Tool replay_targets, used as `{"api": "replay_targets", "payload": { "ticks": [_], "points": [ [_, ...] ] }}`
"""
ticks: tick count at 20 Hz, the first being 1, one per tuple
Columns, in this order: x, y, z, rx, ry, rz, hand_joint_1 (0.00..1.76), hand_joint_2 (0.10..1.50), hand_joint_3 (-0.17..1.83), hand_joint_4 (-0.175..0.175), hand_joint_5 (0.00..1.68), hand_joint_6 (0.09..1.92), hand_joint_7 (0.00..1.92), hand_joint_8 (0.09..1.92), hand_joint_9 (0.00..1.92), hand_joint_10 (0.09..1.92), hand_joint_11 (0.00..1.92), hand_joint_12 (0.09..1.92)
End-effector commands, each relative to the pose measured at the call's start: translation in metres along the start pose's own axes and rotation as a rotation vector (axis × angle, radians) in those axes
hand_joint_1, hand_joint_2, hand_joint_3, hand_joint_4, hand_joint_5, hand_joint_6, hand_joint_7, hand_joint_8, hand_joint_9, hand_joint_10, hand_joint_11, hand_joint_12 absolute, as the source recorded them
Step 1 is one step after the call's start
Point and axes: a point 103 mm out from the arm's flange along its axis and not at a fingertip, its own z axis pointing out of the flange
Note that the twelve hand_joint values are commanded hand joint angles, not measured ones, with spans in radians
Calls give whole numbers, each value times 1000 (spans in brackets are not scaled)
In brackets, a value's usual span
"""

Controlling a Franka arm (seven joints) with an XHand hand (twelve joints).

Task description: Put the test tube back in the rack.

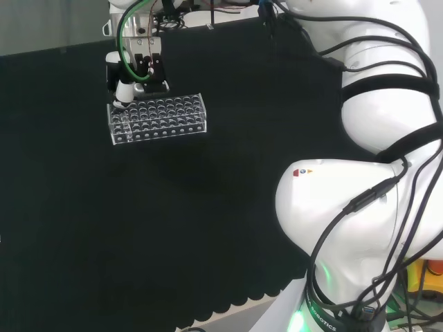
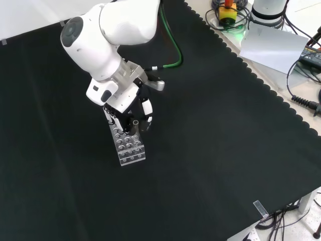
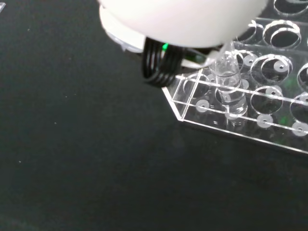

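Clear plastic is what you are working with: the rack lies on the black surface toward its far edge in the head view, long side running left to right there, and the hand hangs over its left end. In the front view the same rack runs away from the camera, with the hand over its far end, well in from every edge of the cloth.

Look at the wrist view for the relation that matters. The test tube stands close to upright beside the rack's corner, its long axis pointing down through the rack's tiers. Its lower part seems to sit already within a hole of the row nearest that corner, though glass against clear plastic makes it hard to say how deep. The upper end runs up behind the blurred white part of the hand, so the tube lies straight below the fingers, not off to one side.

You cannot tell from these views whether the fingers pinch the tube or are spread: in the head and front views dark fingers reach down toward the rack, but their contact with the glass is hidden.

By my reading, the coming move turns on keeping the tube's axis in line with the hole, so go straight down with no sideways drift, or the tube may catch on a tier and tip the rack.
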Motion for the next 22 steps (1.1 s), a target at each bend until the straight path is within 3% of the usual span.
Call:
{"api": "replay_targets", "payload": {
  "ticks": [1,4,8,13,22],
  "points": [
    [-9,-2,-4,103,139,1,1145,554,760,-155,869,757,1139,755,1144,824,634,1422],
    [-11,-6,-10,107,139,-3,1088,511,771,-122,539,811,828,901,903,870,452,1484],
    [-10,-12,-22,91,140,-10,1064,507,744,-92,365,719,656,945,786,887,374,1512],
    [-6,-26,-51,47,138,-28,1047,511,725,-73,323,608,564,956,710,897,329,1529],
    [0,-72,-132,-59,99,-38,1032,516,712,-64,321,530,515,956,651,902,282,1541]
  ]
}}
